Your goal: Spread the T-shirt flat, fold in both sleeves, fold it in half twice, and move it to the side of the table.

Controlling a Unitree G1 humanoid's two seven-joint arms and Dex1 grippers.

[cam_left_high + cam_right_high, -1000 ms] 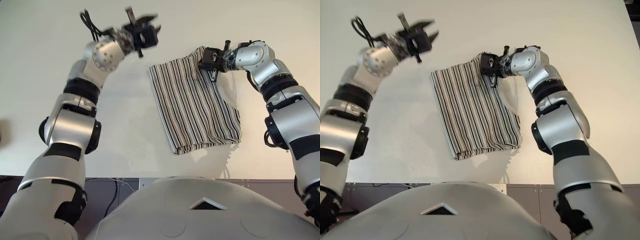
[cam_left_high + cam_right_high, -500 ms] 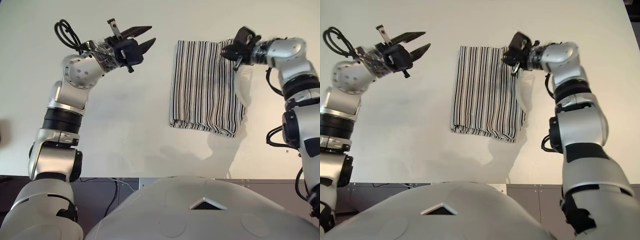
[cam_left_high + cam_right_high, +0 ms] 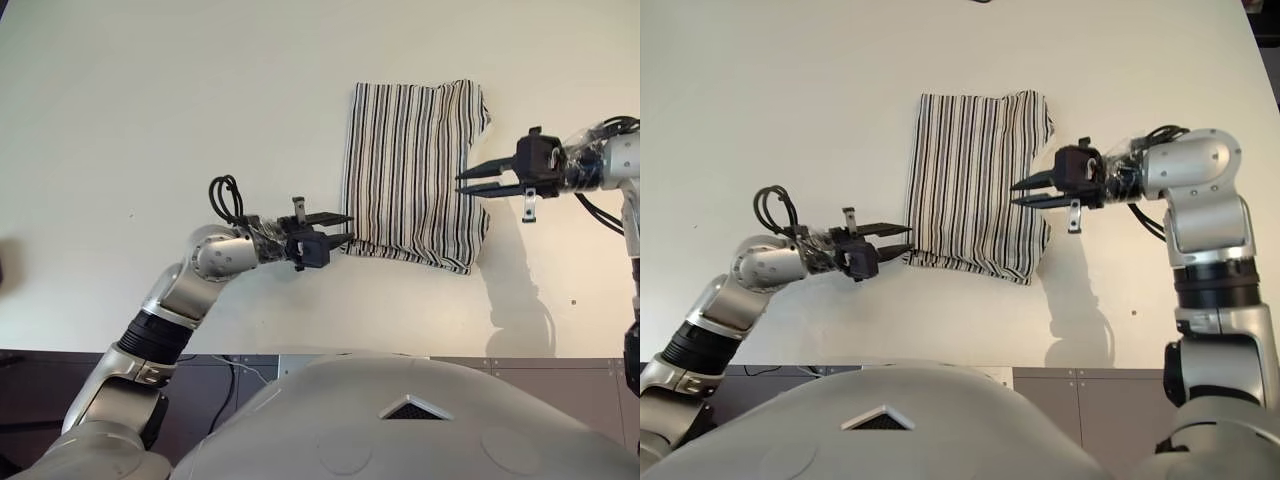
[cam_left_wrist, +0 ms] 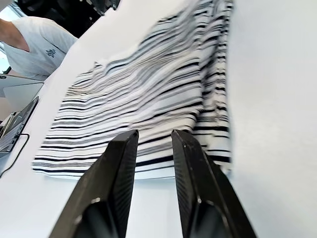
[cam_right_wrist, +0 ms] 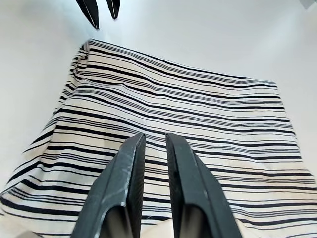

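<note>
The right tool (image 3: 461,185) has let go of the far right corner of the T-shirt (image 3: 415,175) and drawn back; it now hovers at the shirt's right edge, its fingers (image 5: 130,163) slightly apart and empty. The left tool (image 3: 350,227) has dropped from its raised spot on the left to the shirt's near left corner, its fingers (image 4: 121,163) also a little apart with nothing between them; whether they touch the cloth cannot be told. The shirt lies straighter than at first, folded on the tabletop (image 3: 180,110), right of the middle. It is soft cloth with narrow black and white stripes, a rough rectangle with layered near edge and a rumpled far right corner. The tabletop is plain, smooth and white; the fingers are black, flat and tapered
</note>
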